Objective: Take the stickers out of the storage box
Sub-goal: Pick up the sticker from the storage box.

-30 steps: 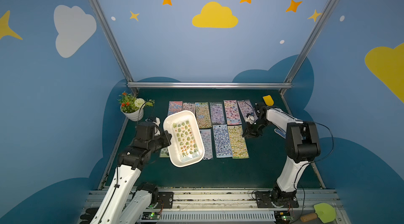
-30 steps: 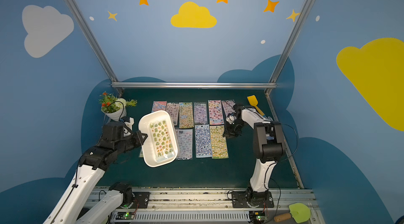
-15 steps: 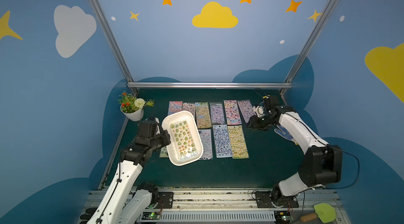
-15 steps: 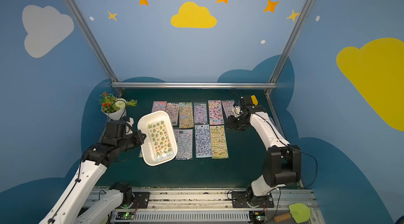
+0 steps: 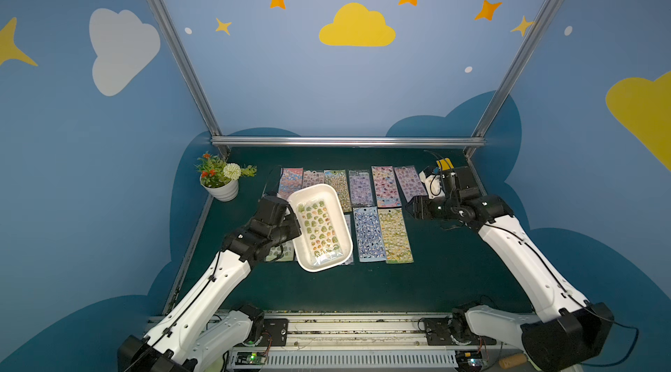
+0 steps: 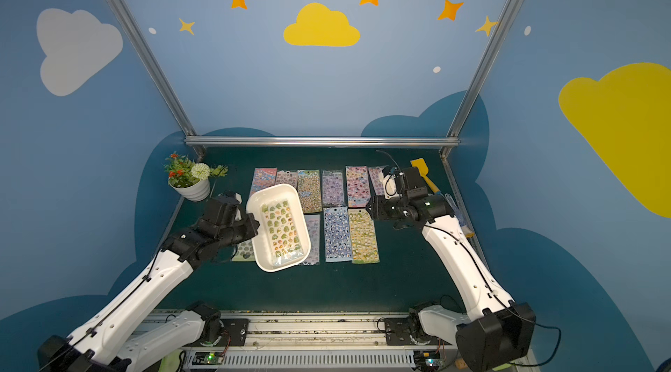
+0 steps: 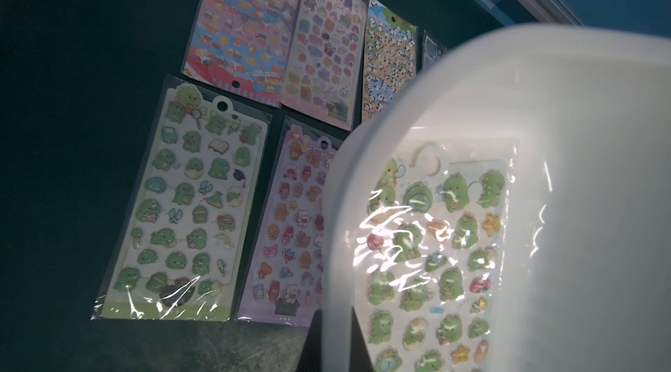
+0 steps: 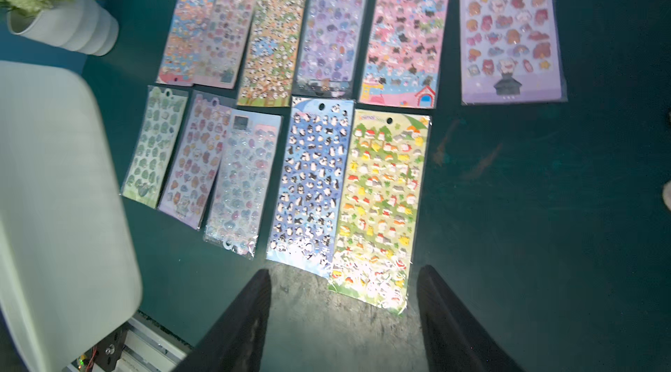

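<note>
My left gripper (image 5: 291, 220) is shut on the left rim of the white storage box (image 5: 319, 267), holding it lifted and tilted above the table. In the left wrist view the rim sits between the jaws of the left gripper (image 7: 336, 344). One green dinosaur sticker sheet (image 5: 319, 230) (image 7: 435, 243) lies inside the storage box (image 6: 279, 268). Several other stickers (image 5: 385, 235) (image 8: 316, 170) lie flat in two rows on the dark green table. My right gripper (image 5: 410, 206) (image 8: 345, 272) hovers open and empty just right of the rows, near the yellow-green sheet (image 8: 381, 206).
A white ribbed flower pot (image 5: 223, 185) stands at the back left. A yellow spatula (image 6: 423, 170) lies at the back right, behind my right wrist. A metal rail (image 5: 345, 141) bounds the table's far edge, and the arm bases sit along the near edge.
My right gripper's jaws have opened wider and its arm has swung up and out to the right. The purple sheet at the far right stays on the table. The held box has shifted a little to the right.
</note>
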